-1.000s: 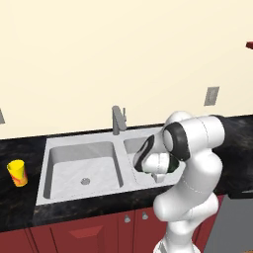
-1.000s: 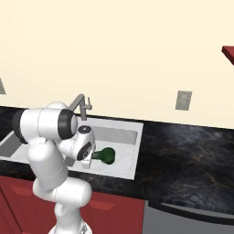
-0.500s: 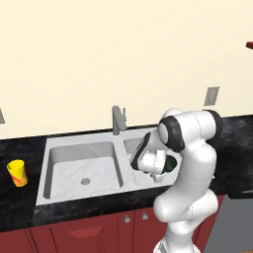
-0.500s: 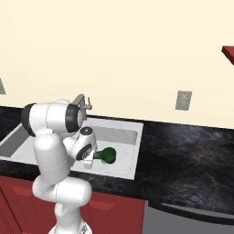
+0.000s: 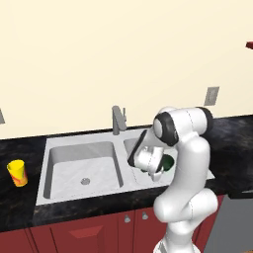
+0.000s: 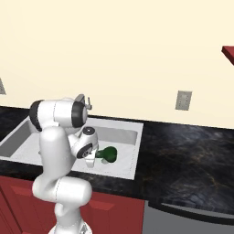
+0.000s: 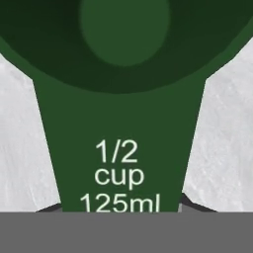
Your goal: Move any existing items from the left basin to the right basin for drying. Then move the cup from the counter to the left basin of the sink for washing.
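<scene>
- In the right basin (image 6: 119,137) of the steel sink (image 5: 59,148), a dark green measuring scoop (image 7: 123,99) lies under the arm's hand; the hand view reads "1/2 cup 125ml" in pale letters on its tapering handle, with the round bowl of the scoop above the writing.
- The gripper (image 6: 90,161) hangs low over the near part of that basin, the white arm folded into a tight bend, its dark elbow joint high near the faucet (image 5: 117,119) and the wrist turned downward.
- From the right base view the scoop's round head (image 6: 109,154) shows just beside the hand, its handle running in under the wrist.
- In the hand view the handle runs down between the two dark finger tips (image 7: 195,203), which sit at either side of its narrow end; whether they press on it or stand just clear of it I cannot tell.
- Compared with a second ago, the shoulder and elbow have swung toward the faucet, and the hand has shifted a little the same way; the scoop has shifted along with the hand in the right basin.
- The left basin (image 5: 84,165) holds nothing but its round drain.
- The yellow cup (image 5: 17,172) stands upright on the black counter (image 5: 20,148), left of the sink and well apart from the arm.
</scene>
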Available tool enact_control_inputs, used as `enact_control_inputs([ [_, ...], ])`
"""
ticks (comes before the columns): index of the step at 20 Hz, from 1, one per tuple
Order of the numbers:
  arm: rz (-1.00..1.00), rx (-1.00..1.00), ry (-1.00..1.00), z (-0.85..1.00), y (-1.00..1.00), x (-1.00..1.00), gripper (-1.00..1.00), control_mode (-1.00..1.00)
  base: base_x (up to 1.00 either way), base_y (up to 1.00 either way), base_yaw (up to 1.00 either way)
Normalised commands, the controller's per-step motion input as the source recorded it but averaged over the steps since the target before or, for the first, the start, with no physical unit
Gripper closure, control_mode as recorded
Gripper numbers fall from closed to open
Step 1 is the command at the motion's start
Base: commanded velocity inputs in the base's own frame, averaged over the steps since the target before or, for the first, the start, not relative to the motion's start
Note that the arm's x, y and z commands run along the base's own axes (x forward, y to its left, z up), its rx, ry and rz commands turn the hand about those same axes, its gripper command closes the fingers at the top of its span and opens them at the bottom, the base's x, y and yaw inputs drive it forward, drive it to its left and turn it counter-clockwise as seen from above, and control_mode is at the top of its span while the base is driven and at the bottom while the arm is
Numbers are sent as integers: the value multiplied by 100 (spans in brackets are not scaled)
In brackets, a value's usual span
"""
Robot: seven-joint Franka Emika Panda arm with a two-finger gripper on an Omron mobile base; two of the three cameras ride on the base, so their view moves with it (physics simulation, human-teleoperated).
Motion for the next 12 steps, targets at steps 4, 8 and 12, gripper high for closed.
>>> enact_control_inputs([
  [4, 2, 0, 0, -22, 0, 16, 100, -100, 0, 0, 0],
  [8, 2, 0, 0, -22, 0, 14, 100, -100, 0, 0, 0],
  [12, 1, 0, -4, -16, 0, 6, 100, -100, 0, 0, 0],
])
